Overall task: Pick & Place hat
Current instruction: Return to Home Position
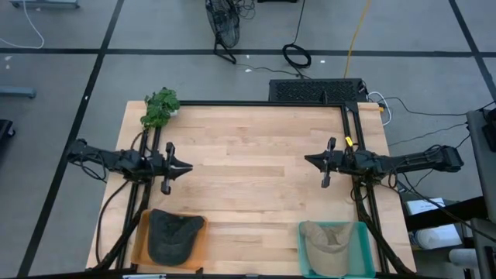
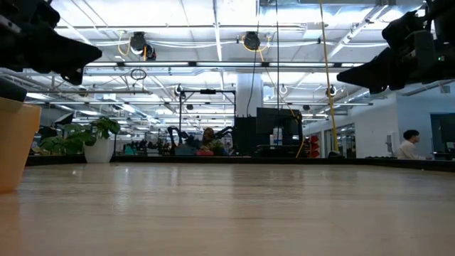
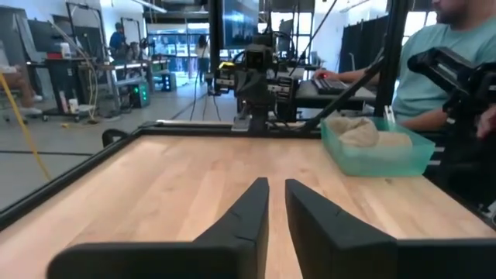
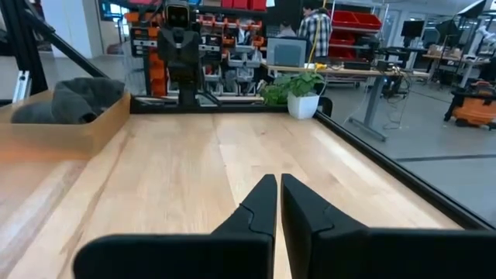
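Observation:
A dark grey hat (image 1: 173,235) lies in an orange tray (image 1: 141,240) at the near left corner of the table; the right wrist view shows this hat (image 4: 76,99) too. A beige hat (image 1: 325,242) lies in a teal bin (image 1: 364,246) at the near right, also seen from the left wrist as the beige hat (image 3: 363,132). My left gripper (image 1: 188,166) hovers level over the table's left side, pointing right, its fingers (image 3: 298,198) a narrow gap apart and holding nothing. My right gripper (image 1: 308,160) hovers level over the right side, pointing left, shut and empty (image 4: 278,180).
A potted plant (image 1: 160,107) stands at the far left corner. Bare wooden tabletop (image 1: 248,170) lies between the two grippers. A black frame (image 1: 353,132) edges the table. A person in a teal shirt (image 3: 434,70) sits beyond the table's right edge, behind the teal bin.

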Robot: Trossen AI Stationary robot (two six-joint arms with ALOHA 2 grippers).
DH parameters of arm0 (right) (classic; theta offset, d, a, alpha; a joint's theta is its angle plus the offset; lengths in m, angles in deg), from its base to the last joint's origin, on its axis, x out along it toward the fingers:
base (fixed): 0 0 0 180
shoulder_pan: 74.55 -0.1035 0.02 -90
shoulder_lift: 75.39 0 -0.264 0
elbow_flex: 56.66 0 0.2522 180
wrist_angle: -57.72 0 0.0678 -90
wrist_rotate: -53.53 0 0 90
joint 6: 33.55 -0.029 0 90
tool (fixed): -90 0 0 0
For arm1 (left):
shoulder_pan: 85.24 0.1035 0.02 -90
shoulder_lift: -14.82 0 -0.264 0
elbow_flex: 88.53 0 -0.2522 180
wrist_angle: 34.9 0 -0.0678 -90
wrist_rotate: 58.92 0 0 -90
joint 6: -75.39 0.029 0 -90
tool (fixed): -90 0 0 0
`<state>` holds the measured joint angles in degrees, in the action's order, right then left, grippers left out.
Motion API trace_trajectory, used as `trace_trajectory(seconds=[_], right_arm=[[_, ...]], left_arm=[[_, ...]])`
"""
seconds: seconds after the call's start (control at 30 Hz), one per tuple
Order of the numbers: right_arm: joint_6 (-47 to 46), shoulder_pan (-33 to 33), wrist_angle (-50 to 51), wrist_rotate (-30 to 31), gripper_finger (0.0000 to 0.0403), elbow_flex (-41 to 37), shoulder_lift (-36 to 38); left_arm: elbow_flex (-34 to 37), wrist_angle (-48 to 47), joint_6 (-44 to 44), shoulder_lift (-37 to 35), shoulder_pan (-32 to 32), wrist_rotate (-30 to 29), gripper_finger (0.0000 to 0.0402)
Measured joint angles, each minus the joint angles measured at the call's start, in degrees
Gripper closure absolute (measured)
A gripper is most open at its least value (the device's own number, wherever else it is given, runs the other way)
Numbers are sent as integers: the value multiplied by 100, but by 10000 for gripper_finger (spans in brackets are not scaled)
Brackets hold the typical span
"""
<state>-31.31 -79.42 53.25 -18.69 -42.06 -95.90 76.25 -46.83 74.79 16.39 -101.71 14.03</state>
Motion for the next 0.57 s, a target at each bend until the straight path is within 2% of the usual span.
trace_trajectory(seconds=[0.57], right_arm=[[-2, -1, -32, 7, 403, 0, -2]], left_arm=[[2, 14, -34, 8, 0, -4, 344]])
